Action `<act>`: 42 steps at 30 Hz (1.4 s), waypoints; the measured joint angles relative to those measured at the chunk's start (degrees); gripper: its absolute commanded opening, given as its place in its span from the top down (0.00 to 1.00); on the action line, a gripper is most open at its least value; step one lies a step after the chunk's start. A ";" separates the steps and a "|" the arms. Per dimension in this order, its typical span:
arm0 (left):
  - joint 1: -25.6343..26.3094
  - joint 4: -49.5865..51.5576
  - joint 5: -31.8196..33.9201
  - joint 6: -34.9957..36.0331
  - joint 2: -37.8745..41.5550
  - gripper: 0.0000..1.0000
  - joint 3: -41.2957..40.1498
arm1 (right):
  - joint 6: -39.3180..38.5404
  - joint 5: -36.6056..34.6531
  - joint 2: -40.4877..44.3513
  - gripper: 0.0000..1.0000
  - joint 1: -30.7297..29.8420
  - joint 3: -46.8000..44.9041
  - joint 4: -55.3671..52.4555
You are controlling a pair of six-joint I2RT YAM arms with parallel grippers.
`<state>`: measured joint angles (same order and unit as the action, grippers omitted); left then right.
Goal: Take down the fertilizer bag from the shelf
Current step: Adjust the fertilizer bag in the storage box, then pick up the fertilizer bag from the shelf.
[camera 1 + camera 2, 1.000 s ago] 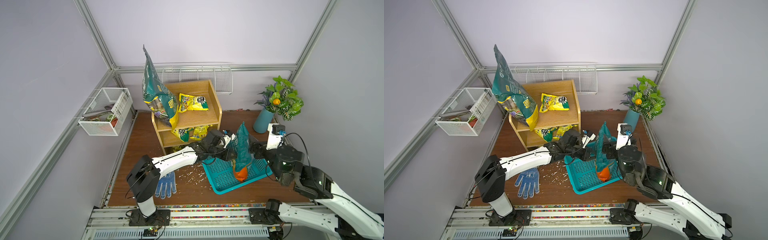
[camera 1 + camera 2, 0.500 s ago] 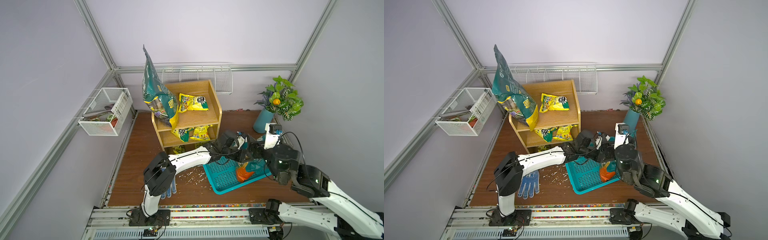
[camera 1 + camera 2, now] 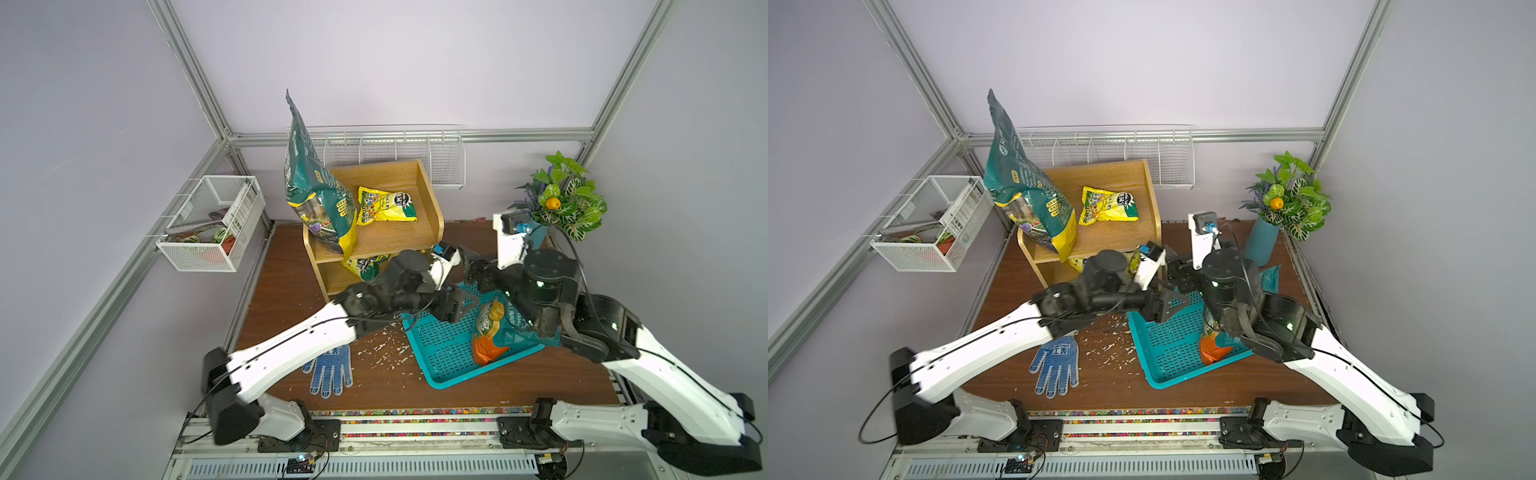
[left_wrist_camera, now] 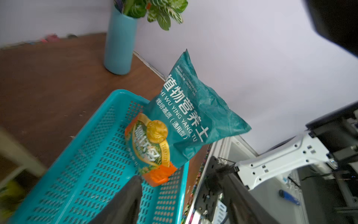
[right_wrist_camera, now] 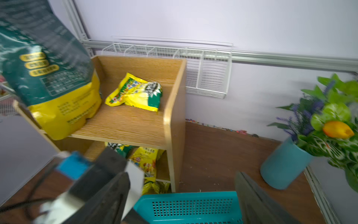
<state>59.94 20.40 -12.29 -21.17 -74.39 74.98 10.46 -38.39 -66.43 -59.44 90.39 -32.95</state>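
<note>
A glove (image 3: pixel 330 372) is lying front-left of the tray (image 3: pixel 436 365), and white scraps (image 3: pixel 382 347) are lying between them. The bag (image 3: pixel 490 328) is resting off the shelf (image 3: pixel 399 237), in the tray's right half, with its orange end frontward and its teal top sticking past the tray's right rim. The left gripper (image 3: pixel 463 305) is hovering over the tray's back-left corner, fingers spread and gripping nothing. The right gripper (image 5: pixel 182 174) is hanging at the tray's far edge, fingers wide and empty. Its arm is hiding part of the bag in both top views. Behind the tray's left, the left arm is blocking the shelf's lower tiers. A sack (image 3: pixel 320 199) and a packet (image 3: pixel 386 205) are sitting on top. A plant (image 3: pixel 561 199) is standing behind the tray's right.
</note>
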 measured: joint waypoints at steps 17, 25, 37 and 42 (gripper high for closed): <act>-10.45 4.26 24.65 -4.55 30.75 0.07 -31.21 | -20.33 17.05 -30.29 0.01 -5.27 26.34 19.74; -12.90 4.55 24.50 -6.64 30.62 0.07 -35.52 | -25.73 19.69 -43.93 0.01 -4.31 42.86 25.05; -13.99 2.12 21.62 -6.58 29.42 0.07 -35.60 | -23.10 28.22 -54.99 0.43 -0.13 51.01 34.34; -14.32 1.95 21.22 -6.58 29.09 0.07 -35.93 | -20.09 30.82 -56.68 1.00 -0.02 52.33 34.86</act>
<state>45.63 22.35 8.93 -27.75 -45.30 39.05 -9.63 -7.57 -123.11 -59.46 142.71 1.91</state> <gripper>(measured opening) 0.928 0.123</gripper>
